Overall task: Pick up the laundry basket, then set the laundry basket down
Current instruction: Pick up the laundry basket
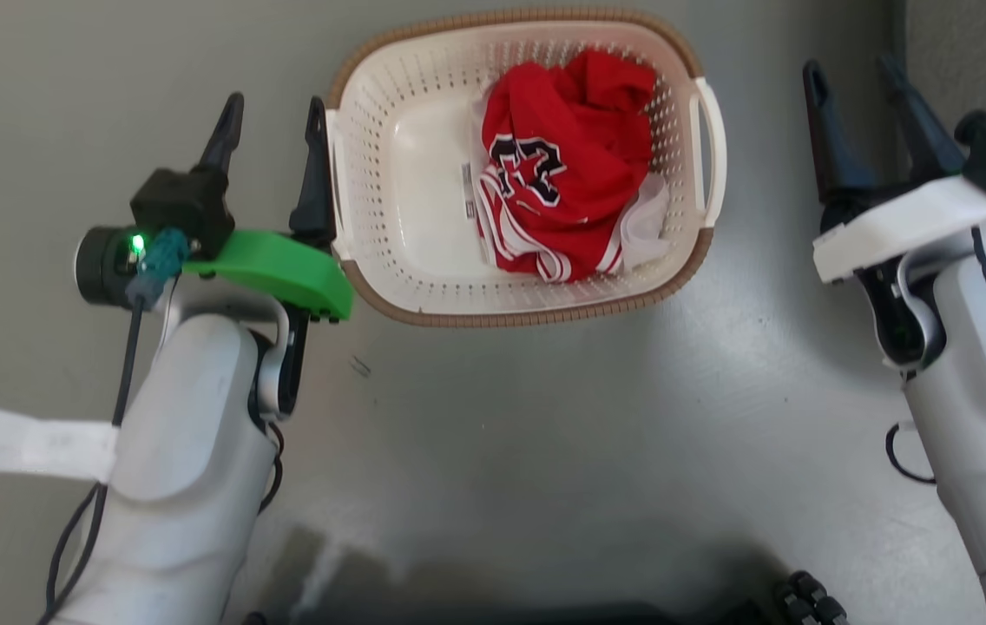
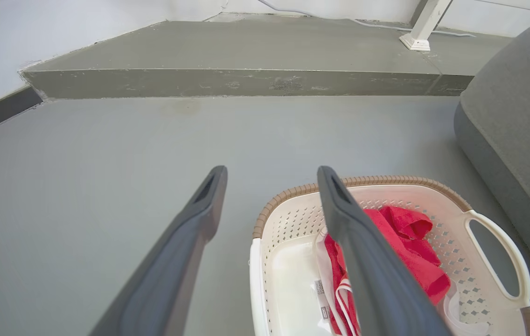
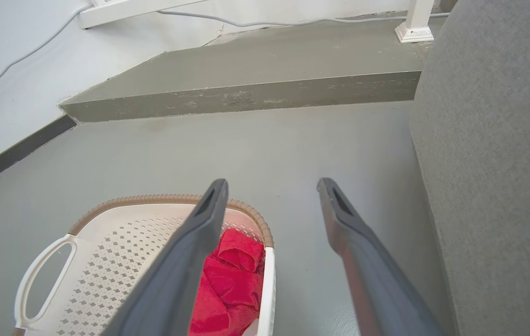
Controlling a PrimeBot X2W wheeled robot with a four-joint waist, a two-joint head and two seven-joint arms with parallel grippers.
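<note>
Smooth grey floor (image 1: 545,434), raised grey step (image 2: 246,81) ahead of both pincers. Cream-white perforated plastic laundry basket (image 1: 528,317), brown rim, red jersey (image 1: 571,156) inside, sits between them, long axis running pincer to pincer. Both spread: left gripper (image 1: 274,104), inner finger just beside the left handle (image 1: 335,174); right gripper (image 1: 851,69) clear of the right handle (image 1: 713,148).

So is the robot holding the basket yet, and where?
No, nothing is held. The left gripper is open right beside the laundry basket, and the right gripper is open, apart from it.
</note>
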